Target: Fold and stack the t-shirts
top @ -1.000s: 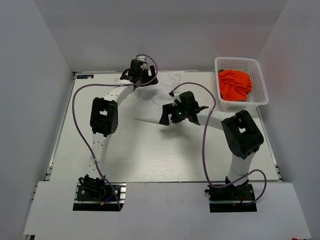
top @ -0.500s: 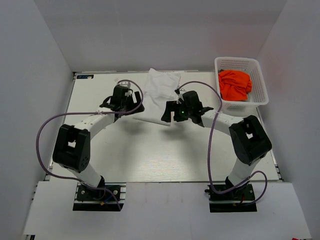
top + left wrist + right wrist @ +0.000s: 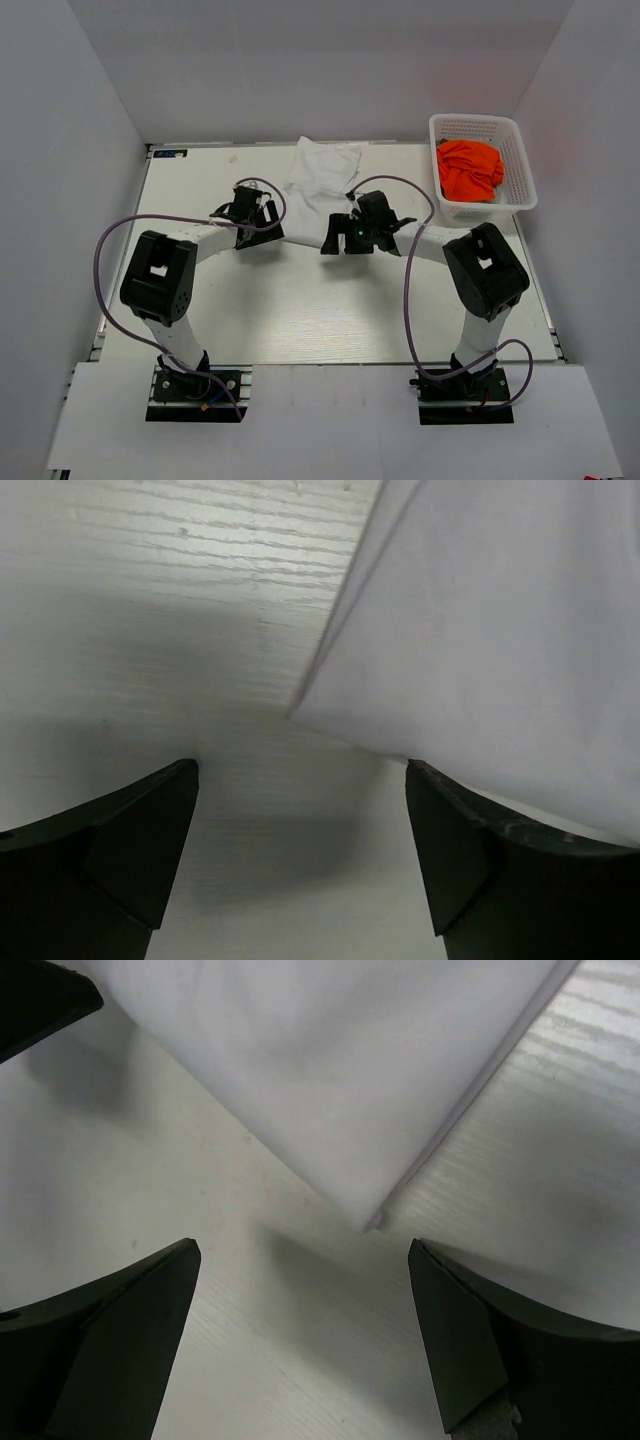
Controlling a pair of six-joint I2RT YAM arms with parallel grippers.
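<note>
White t-shirt (image 3: 318, 172) flat on table (image 3: 300, 310); left jaws, right jaws wide apart, empty, above its near corners.

Top camera: fixed high behind black arm bases (image 3: 195, 385), facing down and forward. I get whole white wood-grain tabletop (image 3: 300, 320) from far.

Left wrist camera: very close, peering out past left gripper (image 3: 300, 765). Plain white cloth t-shirt (image 3: 500, 630) corner just ahead of jaws, cloth running toward right-hand jaw.

Right wrist camera: equally close, past right gripper (image 3: 303, 1245). Shirt corner just ahead, between jaws.

All three views share shirt's near edge and surrounding tabletop.
</note>
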